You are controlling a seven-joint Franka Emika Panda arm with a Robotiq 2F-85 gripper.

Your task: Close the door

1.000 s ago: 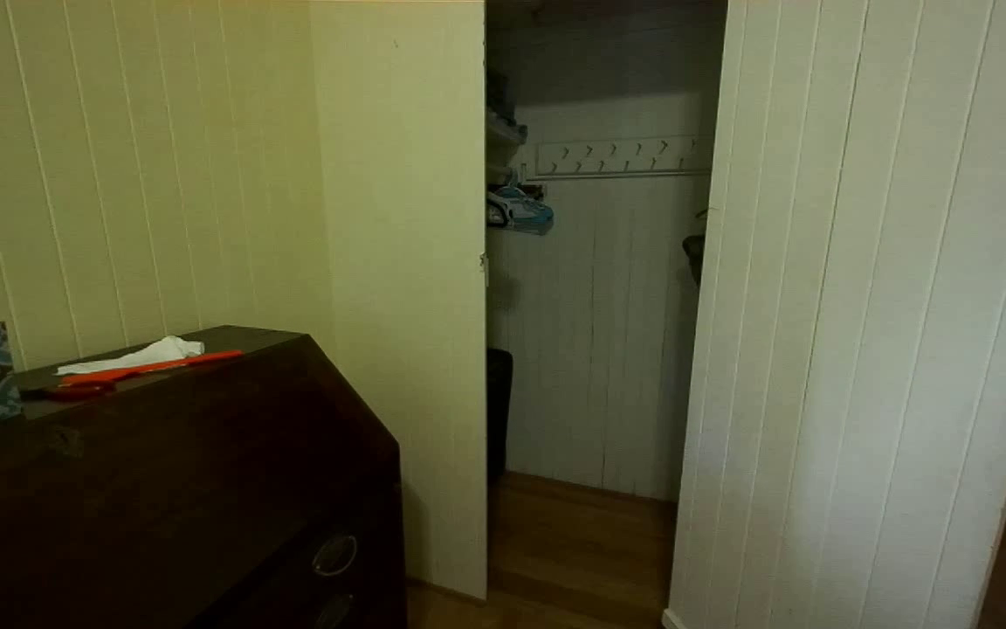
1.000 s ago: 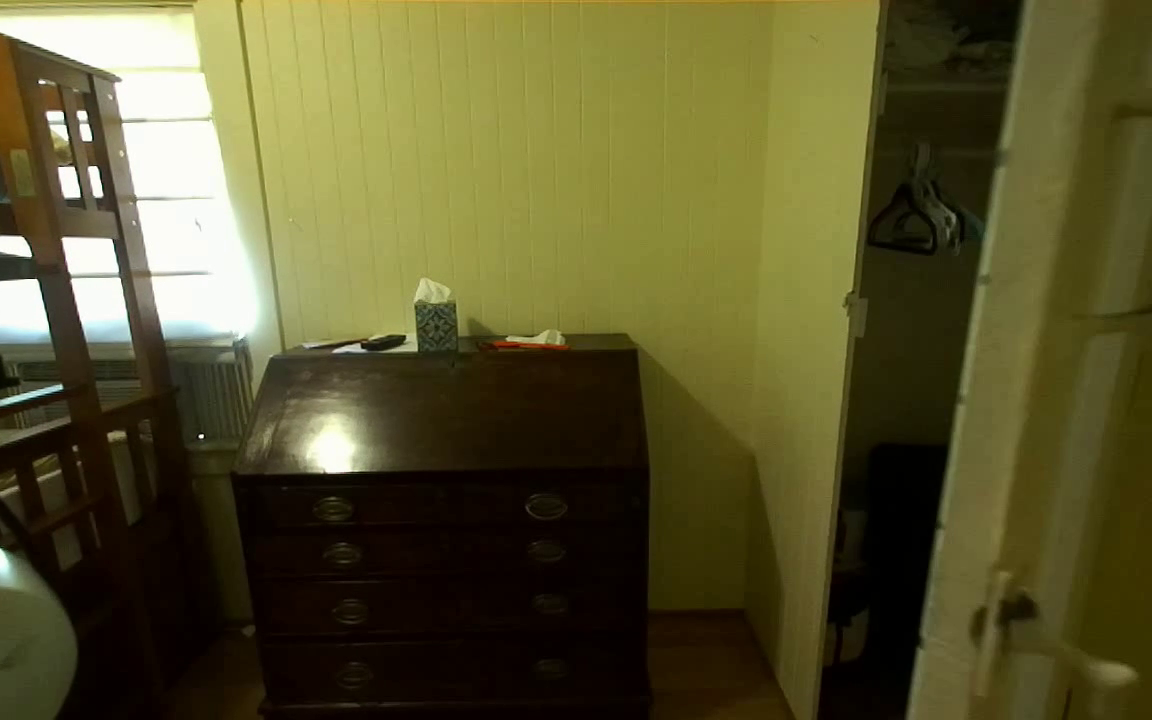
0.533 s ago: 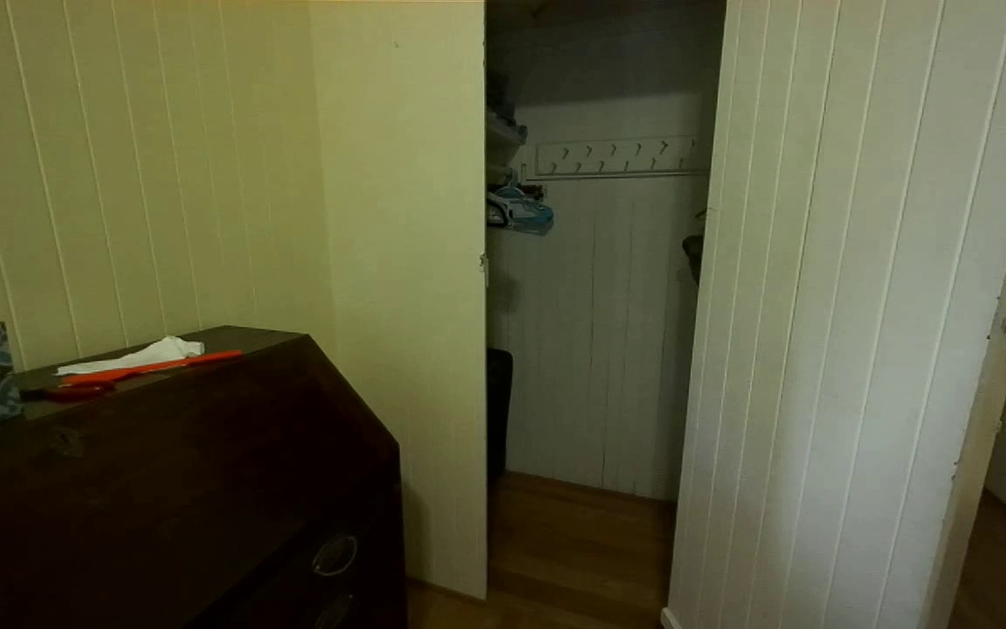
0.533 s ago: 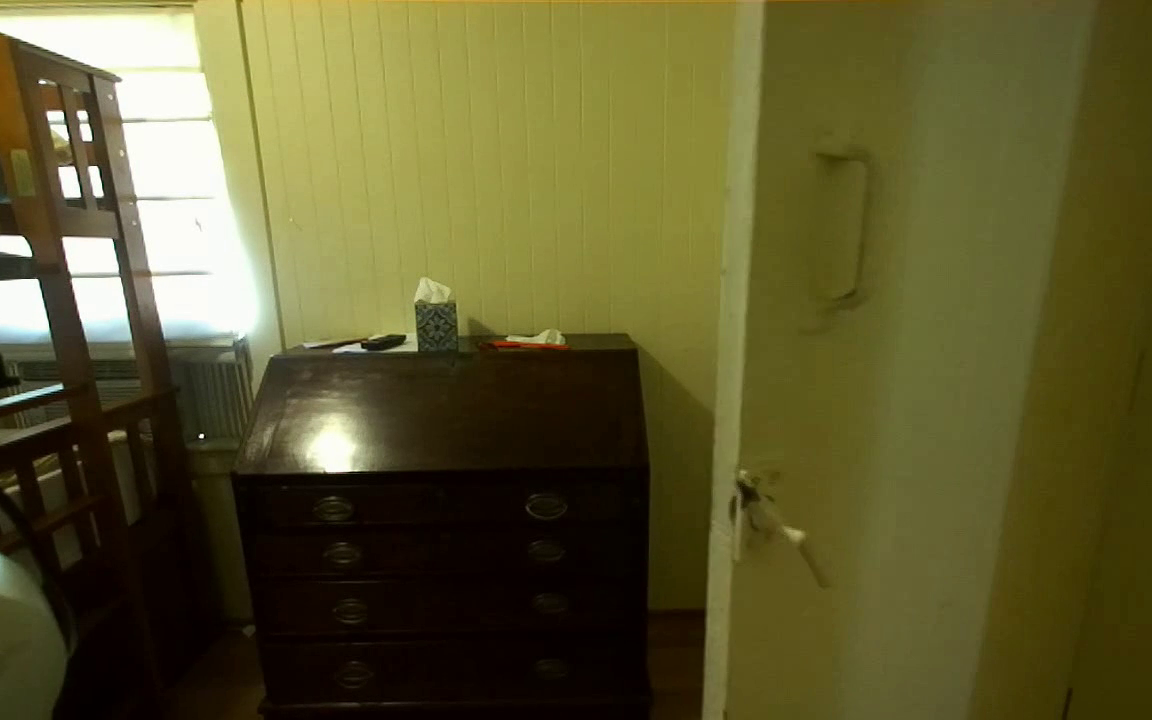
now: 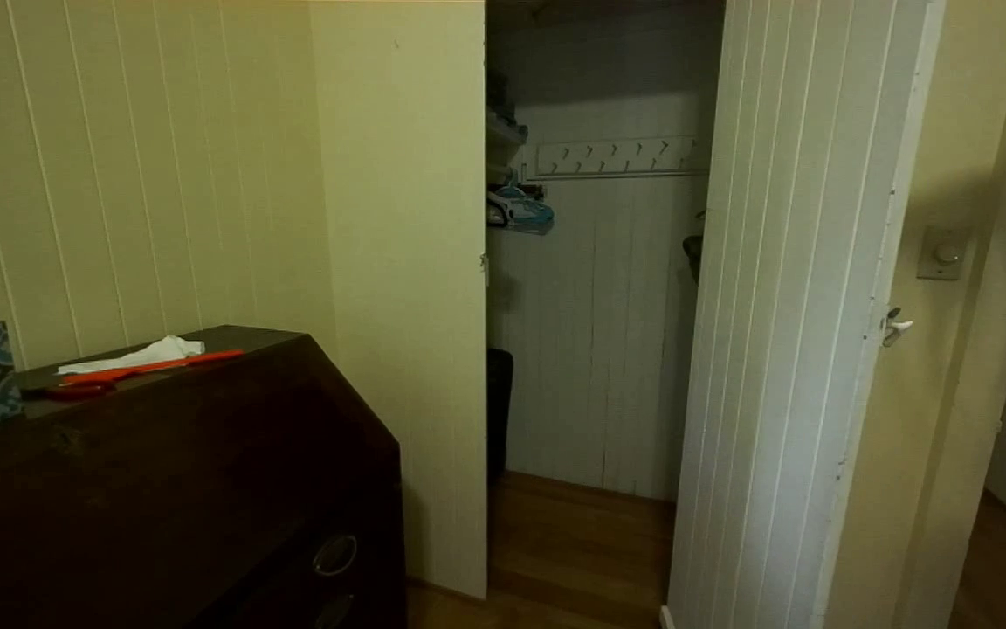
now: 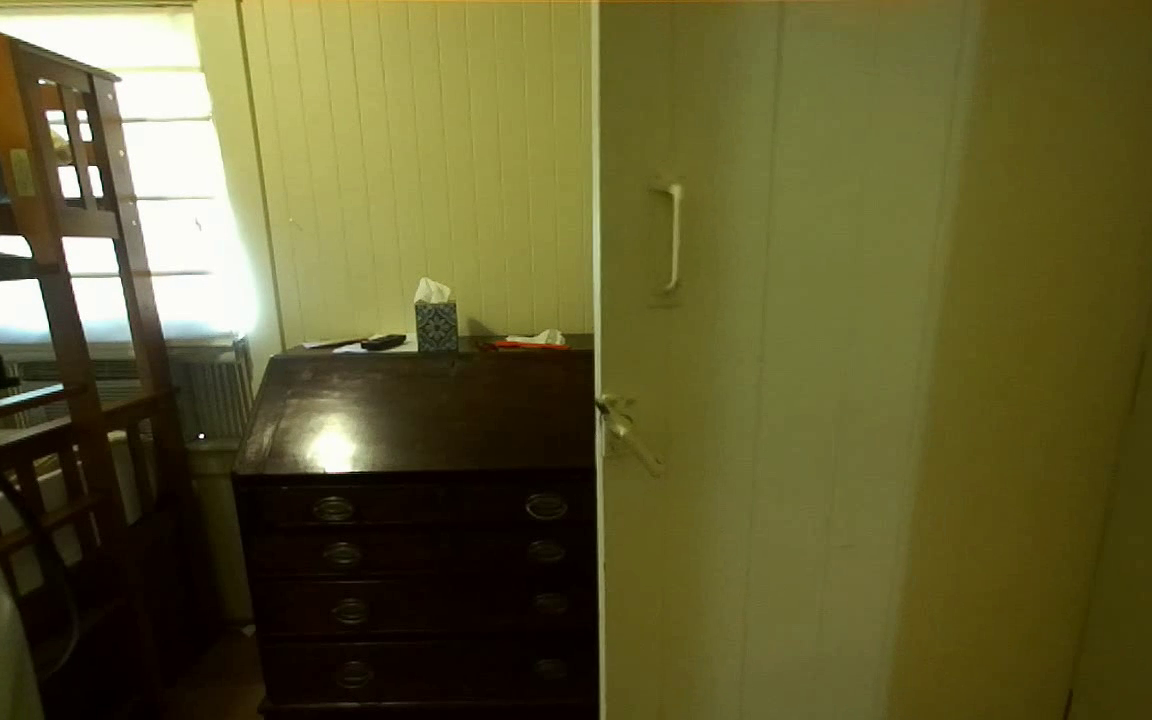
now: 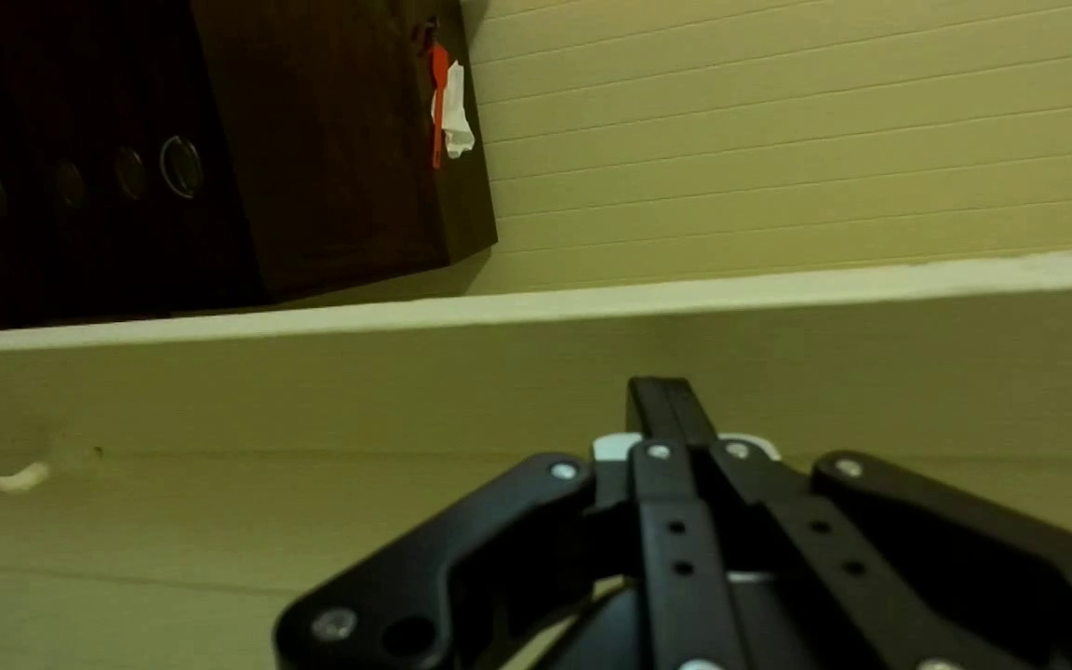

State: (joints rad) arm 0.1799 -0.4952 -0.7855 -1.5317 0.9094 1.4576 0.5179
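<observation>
door [image 6: 866, 360] ajar, partly hiding dark desk [image 6: 426, 525]

A dark wooden desk [image 6: 426, 525] with a sloping front [image 6: 446, 412] has a narrow flat top [image 5: 250, 335], where a blue-and-white tissue box [image 6: 436, 328] stands upright, a white tissue [image 6: 432, 291] poking out of it. In both exterior views a long red item [image 5: 206, 359] and a crumpled white piece [image 5: 161, 351] lie to the right of the tissue box, the 2 touching or nearly so. Nearer the tissue box lies a dark red object [image 5: 81, 392], too dim to make out. To the left of the tissue box, in an exterior view, lie a black object [image 6: 384, 342], a pale sheet [image 6: 347, 349] and a thin item [image 6: 329, 344] too small to name
</observation>
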